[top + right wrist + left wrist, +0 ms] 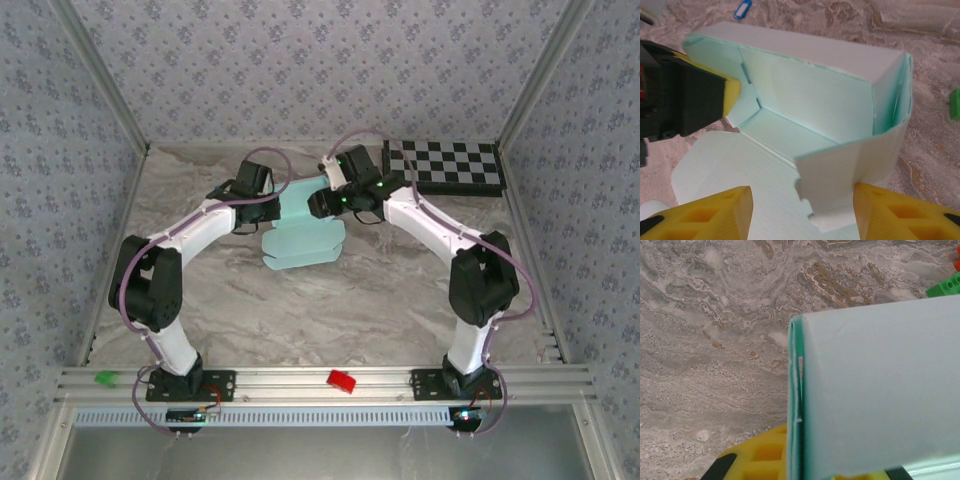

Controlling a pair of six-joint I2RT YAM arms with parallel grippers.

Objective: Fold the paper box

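The paper box (300, 240) is pale aqua cardboard, partly folded, lying mid-table towards the back. My left gripper (273, 206) is shut on its left end wall. In the left wrist view that wall (880, 390) runs edge-on between the yellow fingers (757, 455). In the right wrist view the box (810, 95) shows a raised back wall, a right corner and a flat lid panel. My right gripper (802, 212) is open, its yellow fingers (715, 215) near the box's upright right end wall. The left gripper's pad (732, 92) presses the box's left end.
A black-and-white checkerboard (445, 165) lies at the back right. A green block (104, 378) and a red block (342, 381) sit on the front rail. A small blue tag (742, 8) lies beyond the box. Patterned walls enclose the marble table.
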